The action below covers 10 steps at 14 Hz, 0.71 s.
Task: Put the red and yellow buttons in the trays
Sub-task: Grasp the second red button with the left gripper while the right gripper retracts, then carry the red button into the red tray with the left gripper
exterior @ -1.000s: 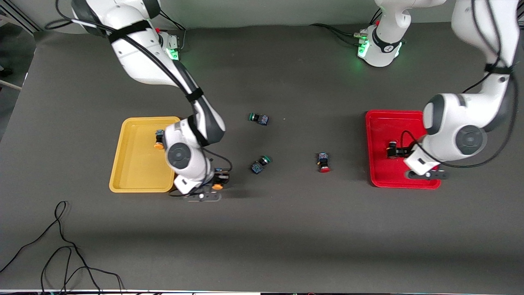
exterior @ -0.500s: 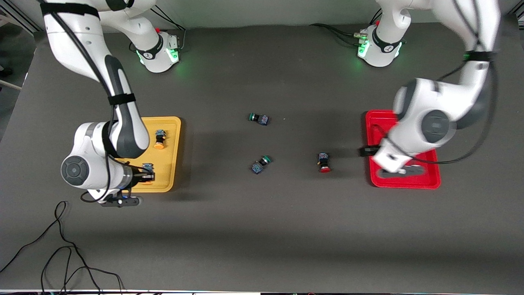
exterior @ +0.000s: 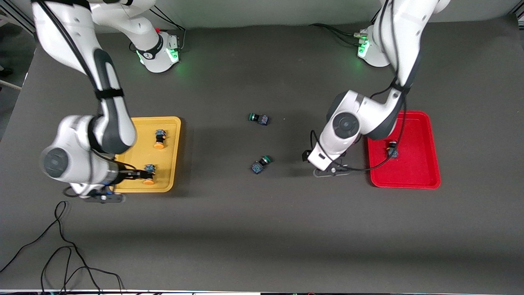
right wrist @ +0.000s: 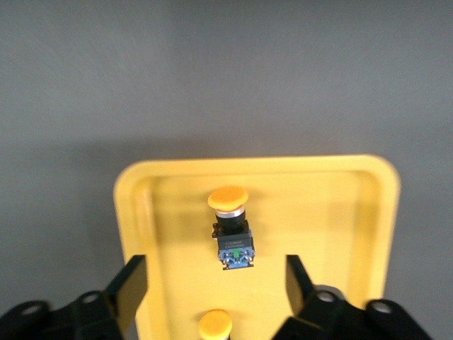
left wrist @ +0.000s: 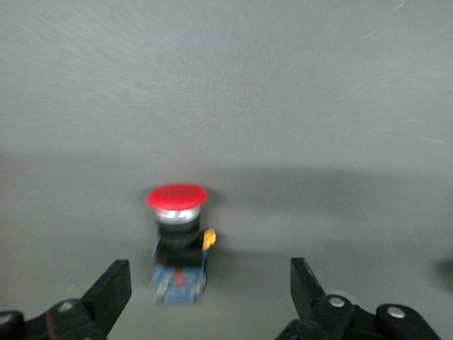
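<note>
Landmark for all positions: the shallow red plastic tray with rounded corners (exterior: pixel 413 172), toward the left arm's end of the dark grey table (exterior: pixel 262 229).

- Left end effector (left wrist: pixel 209 273): low over the table just beside the red tray, toward the right arm's end. We read its fingers (left wrist: pixel 113 283) as spread wide, holding nothing.
- Between those fingers, untouched, a red-capped push-button switch with a blocky dark body (left wrist: pixel 177 227) rests on the table. In the front view the arm's wrist hides it.
- Inside the red tray, near the rim facing the right arm's end, sits a second dark-bodied switch (exterior: pixel 392 151). We cannot make out its cap colour against the tray.
- The shallow yellow plastic tray (exterior: pixel 172 123) lies well apart from the red tray, toward the right arm's end.
- Right end effector (exterior: pixel 133 175): over the yellow tray's edge nearest the front camera, fingers (right wrist: pixel 134 280) wide apart and empty.
- Two orange-yellow-capped switches lie in the yellow tray. One (exterior: pixel 148 175) is just off the fingertips, and the other (exterior: pixel 159 139) is farther from the front camera. The right wrist view shows the former (right wrist: pixel 230 234) lying on its side on the tray floor.
- Two green-capped switches rest on the table between the trays. One (exterior: pixel 260 164) is about level with the red tray's middle, and the other (exterior: pixel 259 119) is farther from the front camera.
</note>
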Each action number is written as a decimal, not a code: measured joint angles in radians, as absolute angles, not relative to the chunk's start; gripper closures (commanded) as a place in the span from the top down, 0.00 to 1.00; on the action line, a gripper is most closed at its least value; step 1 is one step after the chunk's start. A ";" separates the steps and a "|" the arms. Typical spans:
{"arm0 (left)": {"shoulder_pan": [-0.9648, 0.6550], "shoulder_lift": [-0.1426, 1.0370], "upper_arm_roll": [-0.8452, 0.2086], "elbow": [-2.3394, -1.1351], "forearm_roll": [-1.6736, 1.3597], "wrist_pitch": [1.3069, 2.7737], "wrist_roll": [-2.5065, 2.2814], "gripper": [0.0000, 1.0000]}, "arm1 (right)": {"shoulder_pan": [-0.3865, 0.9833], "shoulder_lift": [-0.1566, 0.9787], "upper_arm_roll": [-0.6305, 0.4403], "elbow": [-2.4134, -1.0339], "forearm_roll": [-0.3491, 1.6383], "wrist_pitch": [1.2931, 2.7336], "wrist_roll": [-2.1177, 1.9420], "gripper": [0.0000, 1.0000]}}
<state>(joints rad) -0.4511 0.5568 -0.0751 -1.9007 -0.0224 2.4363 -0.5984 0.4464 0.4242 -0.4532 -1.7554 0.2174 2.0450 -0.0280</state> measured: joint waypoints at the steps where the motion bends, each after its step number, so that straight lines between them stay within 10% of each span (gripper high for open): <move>1: -0.451 0.590 -0.071 -1.899 -0.019 2.455 -0.598 0.96 | 0.445 0.376 -0.466 -1.744 0.217 2.040 -0.028 1.00; 6: -0.451 0.607 -0.069 -1.879 -0.015 2.445 -0.600 0.28 | 0.364 0.183 -0.470 -1.598 0.208 1.807 -0.028 1.00; 10: -0.450 0.601 -0.063 -1.861 -0.015 2.420 -0.611 0.22 | 0.188 0.130 -0.262 -1.490 0.102 1.631 -0.028 1.00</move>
<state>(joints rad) -0.4501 0.6006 -0.0634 -1.8611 -0.0149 2.4204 -0.6112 0.1880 0.1296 -0.2621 -1.4901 0.1021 1.6313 -0.0280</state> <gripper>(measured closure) 0.555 0.000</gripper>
